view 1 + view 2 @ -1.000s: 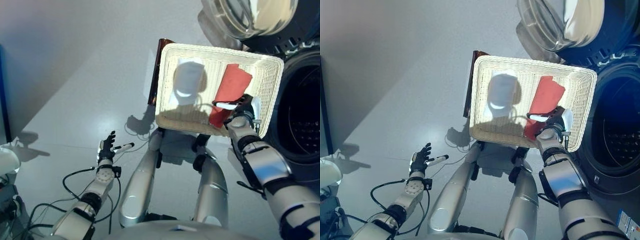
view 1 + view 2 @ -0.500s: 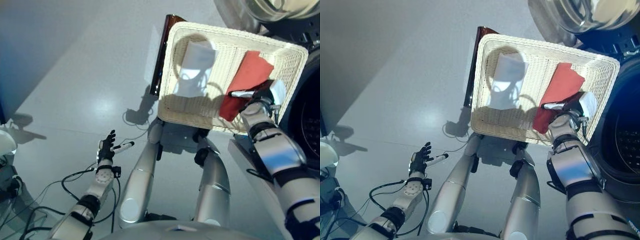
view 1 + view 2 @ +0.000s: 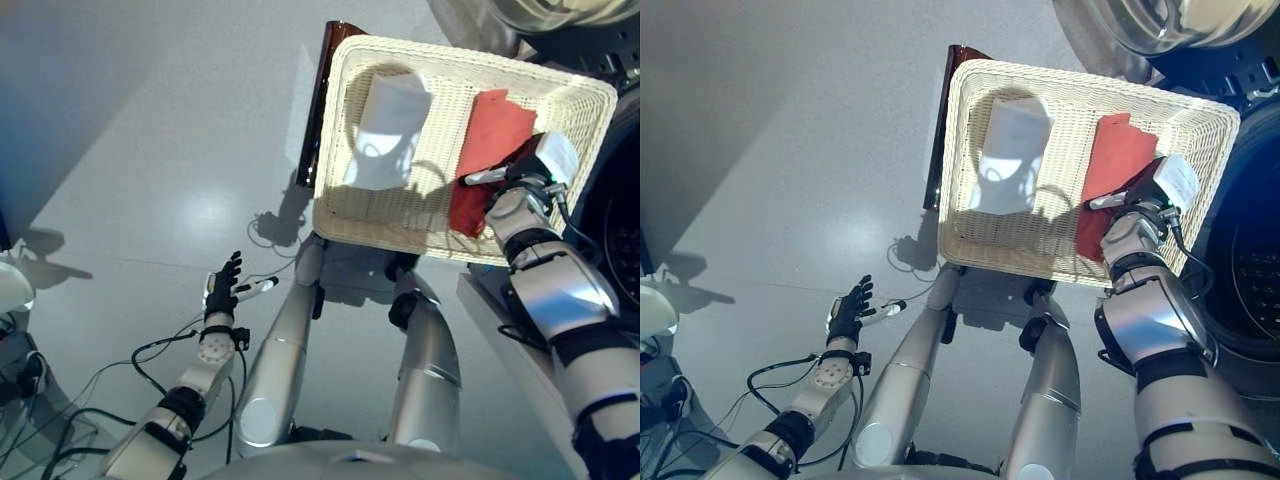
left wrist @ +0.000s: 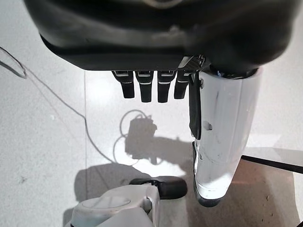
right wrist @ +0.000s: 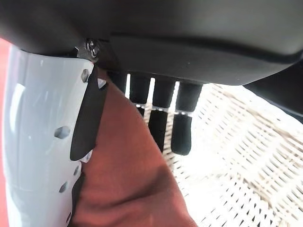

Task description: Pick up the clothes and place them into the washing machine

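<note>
Basket (image 3: 440,232) w/ clothes on brown stand

No text, label or number can be read anywhere.

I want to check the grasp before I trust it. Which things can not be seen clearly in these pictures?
- Whether the right robot hand grips the red cloth: head views hide its fingertips; right wrist view shows the fingers over the cloth's edge, contact unclear.
- Washing machine drum: cut by the right edge.
- Brown stand under the basket: mostly hidden behind it.
</note>
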### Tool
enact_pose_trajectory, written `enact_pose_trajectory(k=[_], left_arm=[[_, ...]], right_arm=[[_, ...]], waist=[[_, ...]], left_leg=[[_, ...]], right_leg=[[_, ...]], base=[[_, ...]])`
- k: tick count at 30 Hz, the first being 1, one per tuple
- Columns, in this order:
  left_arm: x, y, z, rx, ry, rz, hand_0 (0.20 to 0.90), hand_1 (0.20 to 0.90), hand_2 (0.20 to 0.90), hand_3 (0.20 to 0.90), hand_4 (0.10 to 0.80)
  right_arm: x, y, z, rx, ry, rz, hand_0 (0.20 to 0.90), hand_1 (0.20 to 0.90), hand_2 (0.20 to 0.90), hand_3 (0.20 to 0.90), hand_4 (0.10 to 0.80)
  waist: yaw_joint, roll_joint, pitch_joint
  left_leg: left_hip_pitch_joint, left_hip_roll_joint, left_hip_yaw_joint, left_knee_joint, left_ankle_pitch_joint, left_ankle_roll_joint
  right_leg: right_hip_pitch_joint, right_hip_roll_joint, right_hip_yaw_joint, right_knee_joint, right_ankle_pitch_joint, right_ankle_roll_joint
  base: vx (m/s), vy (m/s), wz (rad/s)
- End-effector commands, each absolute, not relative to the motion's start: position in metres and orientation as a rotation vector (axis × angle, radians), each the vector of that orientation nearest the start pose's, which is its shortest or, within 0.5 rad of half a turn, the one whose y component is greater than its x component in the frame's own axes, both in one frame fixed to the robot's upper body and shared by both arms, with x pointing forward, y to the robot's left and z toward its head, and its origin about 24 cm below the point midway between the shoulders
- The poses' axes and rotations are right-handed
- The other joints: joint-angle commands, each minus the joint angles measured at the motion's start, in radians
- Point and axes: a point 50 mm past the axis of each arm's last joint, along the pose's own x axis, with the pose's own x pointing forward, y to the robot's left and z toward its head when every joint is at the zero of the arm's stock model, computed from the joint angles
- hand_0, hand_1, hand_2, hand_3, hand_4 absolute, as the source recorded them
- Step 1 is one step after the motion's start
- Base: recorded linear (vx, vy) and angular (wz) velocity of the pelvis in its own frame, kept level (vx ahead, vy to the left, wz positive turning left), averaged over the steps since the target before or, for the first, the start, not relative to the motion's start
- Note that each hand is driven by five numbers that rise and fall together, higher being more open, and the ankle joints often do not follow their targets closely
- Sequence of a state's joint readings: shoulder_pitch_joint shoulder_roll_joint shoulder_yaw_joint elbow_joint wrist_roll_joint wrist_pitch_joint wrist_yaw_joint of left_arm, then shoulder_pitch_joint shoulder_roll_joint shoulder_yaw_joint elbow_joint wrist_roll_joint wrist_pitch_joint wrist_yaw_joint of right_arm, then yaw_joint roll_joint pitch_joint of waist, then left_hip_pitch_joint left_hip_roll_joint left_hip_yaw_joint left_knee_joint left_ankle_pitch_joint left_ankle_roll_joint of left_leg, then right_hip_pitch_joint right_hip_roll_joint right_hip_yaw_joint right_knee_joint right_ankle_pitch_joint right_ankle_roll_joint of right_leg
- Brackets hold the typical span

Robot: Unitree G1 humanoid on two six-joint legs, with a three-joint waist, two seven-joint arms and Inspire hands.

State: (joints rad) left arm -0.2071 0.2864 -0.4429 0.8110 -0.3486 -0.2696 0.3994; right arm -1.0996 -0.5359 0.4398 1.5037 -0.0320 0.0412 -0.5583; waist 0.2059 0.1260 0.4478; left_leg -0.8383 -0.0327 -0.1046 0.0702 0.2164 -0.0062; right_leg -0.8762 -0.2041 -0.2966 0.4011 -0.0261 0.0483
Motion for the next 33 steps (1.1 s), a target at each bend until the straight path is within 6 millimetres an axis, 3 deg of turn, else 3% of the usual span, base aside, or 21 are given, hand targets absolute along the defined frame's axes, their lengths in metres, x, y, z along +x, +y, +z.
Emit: enact_pose_trajectory(k=[1,4,9,11,13,17,19,20,27,30,33], left_arm=[[0.244,0.191,-0.061,0.244,0.345,0.205,0.900,0.900,0.900,0.900,0.800],[0.242,0.193,-0.065,0.249,0.367,0.209,0.900,0.900,0.900,0.900,0.800],[0.229,0.207,-0.078,0.243,0.447,0.235,0.900,0.900,0.900,0.900,0.800],[0.220,0.212,-0.082,0.220,0.471,0.243,0.900,0.900,0.900,0.900,0.800],[0.210,0.215,-0.089,0.212,0.511,0.234,0.900,0.900,0.900,0.900,0.800],[0.185,0.211,-0.109,0.191,0.620,0.216,0.900,0.900,0.900,0.900,0.800],[0.176,0.208,-0.115,0.165,0.656,0.216,0.900,0.900,0.900,0.900,0.800],[0.176,0.208,-0.115,0.166,0.656,0.216,0.900,0.900,0.900,0.900,0.800],[0.168,0.207,-0.122,0.179,0.707,0.238,0.900,0.900,0.900,0.900,0.800],[0.162,0.212,-0.125,0.203,0.732,0.260,0.900,0.900,0.900,0.900,0.800],[0.159,0.212,-0.126,0.218,0.730,0.250,0.900,0.900,0.900,0.900,0.800]], right_arm=[[0.364,-0.319,0.116,-0.909,0.298,-0.754,0.200,0.200,0.200,0.200,0.300],[0.359,-0.322,0.106,-0.830,0.308,-0.765,0.200,0.200,0.200,0.200,0.300],[0.342,-0.327,0.075,-0.146,0.228,-0.848,0.200,0.200,0.200,0.200,0.300],[0.337,-0.316,0.058,0.171,0.163,-0.846,0.200,0.200,0.200,0.200,0.300],[0.330,-0.305,0.040,0.298,0.157,-0.809,0.200,0.200,0.200,0.200,0.300],[0.320,-0.303,0.030,0.554,0.064,-0.819,0.200,0.200,0.200,0.200,0.300],[0.319,-0.297,0.034,0.719,-0.047,-0.824,0.200,0.200,0.200,0.200,0.300],[0.319,-0.297,0.034,0.719,-0.047,-0.825,0.200,0.200,0.200,0.200,0.300],[0.323,-0.289,0.059,0.898,-0.249,-0.827,0.200,0.200,0.200,0.200,0.300],[0.321,-0.295,0.062,0.918,-0.280,-0.868,0.200,0.200,0.200,0.200,0.300],[0.323,-0.301,0.078,0.950,-0.353,-0.894,0.200,0.200,0.200,0.200,0.300]], waist=[[0.038,0.070,0.071],[0.028,0.071,0.062],[-0.020,0.069,0.023],[-0.051,0.071,0.007],[-0.065,0.073,-0.010],[-0.089,0.084,-0.050],[-0.108,0.091,-0.067],[-0.107,0.091,-0.067],[-0.156,0.051,0.007],[-0.165,0.040,-0.002],[-0.169,0.052,-0.030]], left_leg=[[0.050,-0.082,0.085,0.088,-0.116,-0.038],[0.075,-0.079,0.091,0.086,-0.119,-0.036],[0.150,-0.064,0.122,0.077,-0.104,-0.024],[0.189,-0.057,0.138,0.066,-0.107,-0.023],[0.226,-0.050,0.149,0.054,-0.107,-0.023],[0.302,-0.046,0.166,0.020,-0.109,-0.022],[0.327,-0.037,0.182,0.036,-0.127,-0.023],[0.327,-0.037,0.183,0.038,-0.129,-0.023],[0.282,0.013,0.230,0.496,-0.349,0.000],[0.238,0.033,0.241,0.612,-0.416,0.015],[0.221,0.033,0.244,0.649,-0.479,0.025]], right_leg=[[0.118,-0.013,0.087,-0.132,0.082,0.062],[0.140,-0.009,0.098,-0.139,0.085,0.062],[0.206,0.006,0.124,-0.171,0.118,0.051],[0.239,0.016,0.143,-0.196,0.123,0.052],[0.271,0.024,0.152,-0.218,0.126,0.051],[0.329,0.043,0.175,-0.246,0.123,0.048],[0.344,0.058,0.185,-0.235,0.105,0.042],[0.344,0.058,0.186,-0.234,0.104,0.042],[0.313,0.096,0.197,0.105,-0.046,0.001],[0.262,0.102,0.205,0.202,-0.086,-0.008],[0.236,0.112,0.227,0.232,-0.130,-0.004]], base=[[-0.016,-0.004,-0.09],[0.008,-0.004,-0.11],[-0.039,0.015,-0.12],[0.039,0.042,-0.25],[0.046,0.038,-0.35],[0.058,0.038,-0.43],[0.058,0.008,-0.29],[0.029,-0.013,-0.23],[-0.015,-0.049,-0.17],[-0.016,-0.026,-0.18],[0.038,0.016,-0.26]])
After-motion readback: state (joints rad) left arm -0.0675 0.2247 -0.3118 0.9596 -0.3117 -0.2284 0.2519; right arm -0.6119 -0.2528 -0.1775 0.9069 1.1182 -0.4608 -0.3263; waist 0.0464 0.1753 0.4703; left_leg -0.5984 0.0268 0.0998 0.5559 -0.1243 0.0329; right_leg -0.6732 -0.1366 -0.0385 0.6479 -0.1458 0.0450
